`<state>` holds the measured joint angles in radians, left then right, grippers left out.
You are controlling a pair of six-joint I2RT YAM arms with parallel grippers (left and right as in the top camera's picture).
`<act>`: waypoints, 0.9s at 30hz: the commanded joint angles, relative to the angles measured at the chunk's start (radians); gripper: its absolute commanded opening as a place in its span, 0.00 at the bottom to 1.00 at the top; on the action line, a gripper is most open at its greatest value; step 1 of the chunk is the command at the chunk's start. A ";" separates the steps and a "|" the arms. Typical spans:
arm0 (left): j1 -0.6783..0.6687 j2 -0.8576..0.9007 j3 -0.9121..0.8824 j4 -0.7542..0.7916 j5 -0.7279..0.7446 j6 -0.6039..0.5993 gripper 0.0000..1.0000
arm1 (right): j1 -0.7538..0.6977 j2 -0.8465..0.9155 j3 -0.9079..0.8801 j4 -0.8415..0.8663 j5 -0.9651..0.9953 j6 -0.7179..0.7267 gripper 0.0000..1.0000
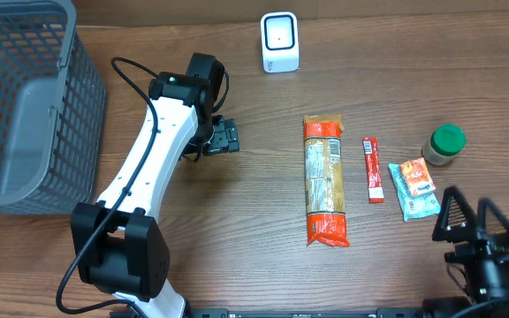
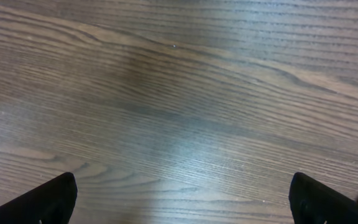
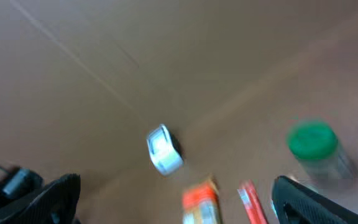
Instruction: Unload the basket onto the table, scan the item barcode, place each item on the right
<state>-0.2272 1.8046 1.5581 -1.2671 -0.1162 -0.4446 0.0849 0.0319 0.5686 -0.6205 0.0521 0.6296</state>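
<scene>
Dark wood-grain desk (image 1: pixel 263 238). L gripper (image 1: pixel 230 135), black, on the white arm, sits over bare wood left of centre. Its jaws are spread wide w/ nothing btwn them; the wrist view shows only desk grain btwn its two black fingertips (image 2: pixel 48 200). R gripper (image 1: pixel 474 221), black, is near the front right corner, jaws also wide apart and empty. Its wrist view is blurred.

Items to scan lie on the right half of the desk. A long clear pasta packet w/ orange ends (image 1: pixel 325 181) lies flat, lengthwise front to back. A thin red stick sachet (image 1: pixel 373 170) is just beside it on the right, not touching. A teal-and-orange snack pouch (image 1: pixel 414 188) is further right, w/ a small jar w/ green lid (image 1: pixel 444 144) near it toward the back. A small white box-shaped barcode scanner (image 1: pixel 280 41) stands at the back edge, approx mid, well apart from the items. A grey plastic mesh basket (image 1: pixel 25 106) fills the back left corner.
</scene>
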 commanded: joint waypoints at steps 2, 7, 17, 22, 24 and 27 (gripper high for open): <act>0.004 -0.018 -0.002 0.000 0.005 0.011 0.99 | -0.002 -0.028 -0.099 0.211 0.006 -0.104 1.00; 0.004 -0.018 -0.002 0.000 0.005 0.011 1.00 | -0.002 -0.028 -0.218 0.552 0.006 -0.181 1.00; 0.004 -0.018 -0.002 0.000 0.005 0.011 0.99 | -0.002 -0.028 -0.480 1.051 -0.002 -0.245 1.00; 0.004 -0.018 -0.002 0.000 0.005 0.011 1.00 | -0.002 -0.028 -0.559 1.090 -0.002 -0.246 1.00; 0.004 -0.018 -0.002 0.000 0.005 0.011 1.00 | -0.002 -0.029 -0.561 1.029 -0.009 -0.259 1.00; 0.004 -0.018 -0.002 0.000 0.005 0.011 1.00 | -0.002 -0.029 -0.561 0.933 -0.035 -0.306 1.00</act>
<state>-0.2272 1.8046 1.5581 -1.2675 -0.1162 -0.4442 0.0849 0.0128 0.0185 0.3450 0.0437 0.3717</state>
